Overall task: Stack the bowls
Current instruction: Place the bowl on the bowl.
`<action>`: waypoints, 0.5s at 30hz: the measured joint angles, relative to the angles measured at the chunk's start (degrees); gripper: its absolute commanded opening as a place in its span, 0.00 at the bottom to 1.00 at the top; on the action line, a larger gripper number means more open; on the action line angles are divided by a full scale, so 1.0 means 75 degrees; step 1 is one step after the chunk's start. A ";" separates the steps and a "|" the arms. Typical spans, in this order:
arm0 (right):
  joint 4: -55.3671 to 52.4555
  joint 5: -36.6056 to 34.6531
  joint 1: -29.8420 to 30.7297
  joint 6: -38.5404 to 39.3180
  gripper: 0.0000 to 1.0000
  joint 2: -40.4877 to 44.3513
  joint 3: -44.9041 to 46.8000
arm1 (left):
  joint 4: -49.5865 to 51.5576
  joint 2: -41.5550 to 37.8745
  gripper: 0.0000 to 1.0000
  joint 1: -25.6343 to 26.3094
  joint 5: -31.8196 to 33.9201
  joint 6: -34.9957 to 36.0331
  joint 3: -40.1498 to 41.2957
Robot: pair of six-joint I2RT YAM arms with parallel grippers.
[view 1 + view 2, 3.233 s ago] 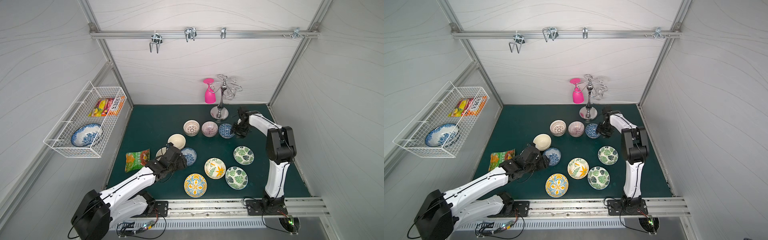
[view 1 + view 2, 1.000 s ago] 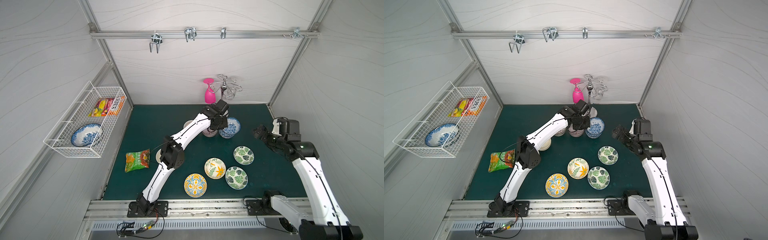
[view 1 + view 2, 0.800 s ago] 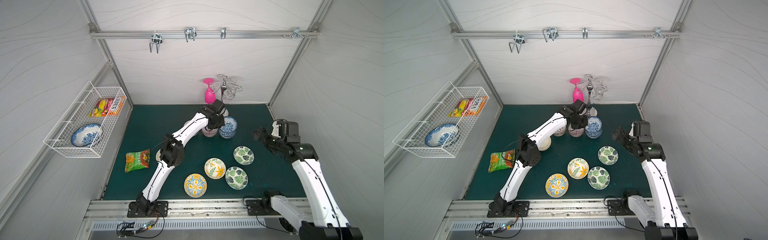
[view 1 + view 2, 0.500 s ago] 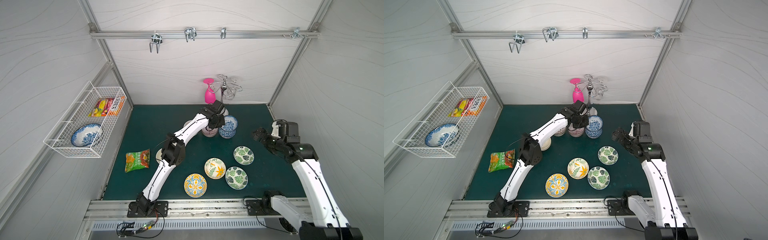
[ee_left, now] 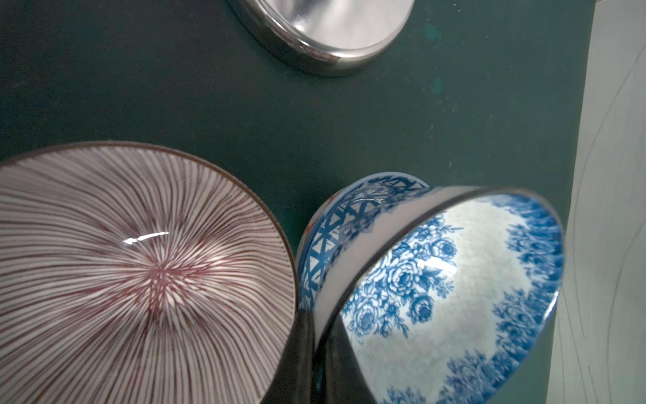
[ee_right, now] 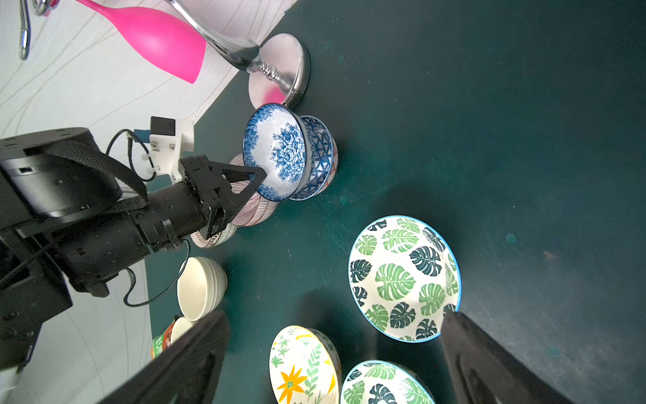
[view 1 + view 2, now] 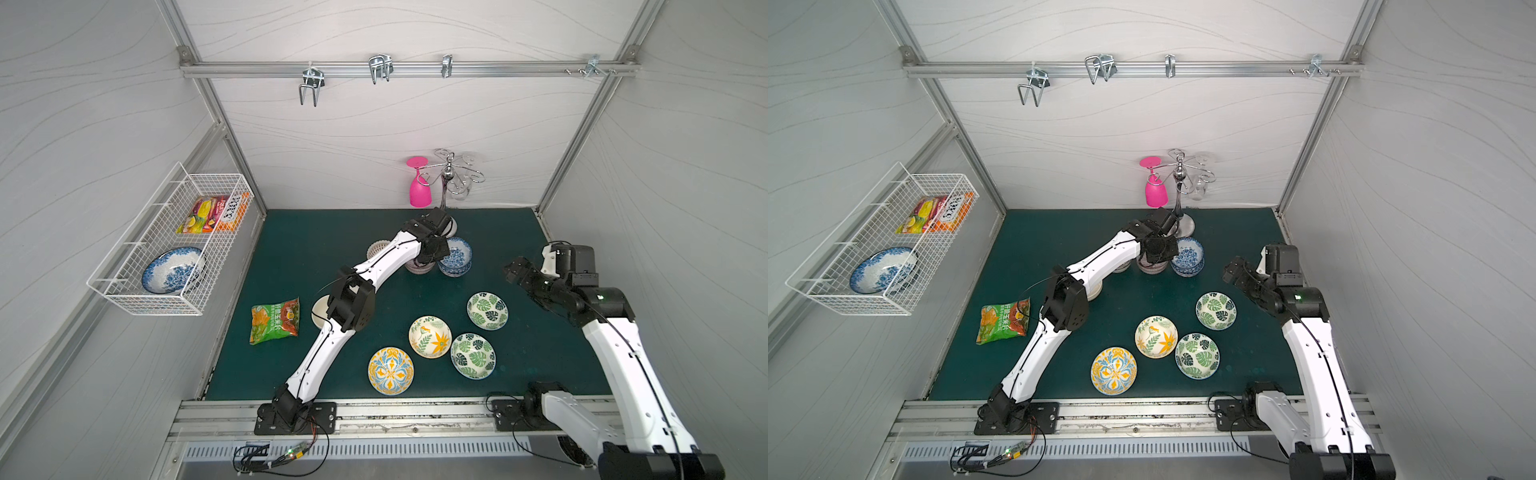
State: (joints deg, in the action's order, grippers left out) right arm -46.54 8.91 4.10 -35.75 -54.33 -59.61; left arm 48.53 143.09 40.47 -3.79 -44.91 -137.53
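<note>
The left gripper (image 6: 257, 176) is pinching the rim of the rose bowl (image 6: 276, 150), which sits tilted in the blue lattice bowl (image 6: 320, 157) near the far edge of the bench, just in front of the stand base (image 5: 325, 31). The main risk is letting go while the rose bowl leans: glazed ceramic on glazed ceramic is likely slick, so it could rock, settle crooked, or slide out and chip. The pinch is on the side facing the striped bowl (image 5: 140, 266), and the outer finger sits in the narrow gap between the two; a careless withdrawal could knock the striped bowl or drag the rose bowl up with it. A push toward the far edge could shove the pair into the stand, from which a pink glass (image 6: 157, 38) hangs. The right gripper (image 6: 334, 314) hangs spread and empty near the right edge, above a leaf bowl (image 6: 402, 276), well apart from the stack, so it poses little risk for now. The bowls toward the near edge lie single, not yet stacked.
</note>
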 measured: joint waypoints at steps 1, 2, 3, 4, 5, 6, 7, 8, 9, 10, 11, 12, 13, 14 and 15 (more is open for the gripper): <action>-0.0017 0.0000 0.0000 0.0000 0.99 0.0000 0.0015 | 0.0003 0.0006 0.00 0.0012 0.0003 -0.0044 0.0000; -0.0032 0.0000 0.0000 0.0000 0.99 0.0000 0.0017 | 0.0003 0.0023 0.00 0.0020 0.0000 -0.0076 -0.0003; -0.0047 -0.0003 0.0000 0.0003 0.99 0.0000 0.0017 | 0.0003 0.0052 0.00 0.0026 0.0000 -0.0111 -0.0015; -0.0058 -0.0006 0.0000 0.0003 0.99 0.0000 0.0017 | 0.0006 0.0096 0.00 0.0035 0.0000 -0.0134 -0.0050; -0.0070 -0.0006 0.0000 0.0003 0.99 0.0000 0.0017 | 0.0003 0.0152 0.01 0.0044 0.0000 -0.0166 -0.0076; -0.0082 -0.0006 0.0000 0.0003 0.99 0.0000 0.0017 | 0.0000 0.0195 0.02 0.0044 -0.0003 -0.0189 -0.0096; -0.0090 -0.0006 0.0000 0.0003 0.99 0.0000 0.0017 | 0.0003 0.0239 0.04 0.0044 -0.0009 -0.0213 -0.0099; -0.0096 -0.0006 0.0000 0.0003 0.99 0.0000 0.0017 | 0.0003 0.0274 0.05 0.0047 -0.0012 -0.0227 -0.0099; -0.0099 -0.0006 0.0000 0.0003 0.99 0.0000 0.0017 | 0.0000 0.0303 0.06 0.0050 -0.0015 -0.0248 -0.0099; -0.0105 -0.0006 0.0000 0.0003 0.99 0.0000 0.0017 | 0.0000 0.0318 0.08 0.0052 -0.0015 -0.0265 -0.0102; -0.0117 -0.0006 0.0000 0.0006 0.99 0.0000 0.0017 | 0.0000 0.0318 0.11 0.0064 -0.0015 -0.0277 -0.0102; -0.0125 -0.0006 0.0000 0.0006 0.99 0.0000 0.0017 | 0.0000 0.0318 0.16 0.0064 -0.0012 -0.0277 -0.0105; -0.0128 -0.0006 0.0000 0.0003 0.99 0.0000 0.0017 | 0.0000 0.0318 0.20 0.0064 -0.0009 -0.0294 -0.0125; -0.0140 -0.0006 0.0000 0.0006 0.99 0.0000 0.0017 | -0.0020 0.0318 0.23 0.0064 -0.0009 -0.0300 -0.0149; -0.0149 -0.0006 0.0000 0.0009 0.99 0.0000 0.0017 | -0.0055 0.0318 0.26 0.0064 -0.0012 -0.0318 -0.0181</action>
State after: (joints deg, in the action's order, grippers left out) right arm -47.66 8.86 4.10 -35.68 -54.33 -59.48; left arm 48.12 145.47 40.95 -3.88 -47.29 -138.89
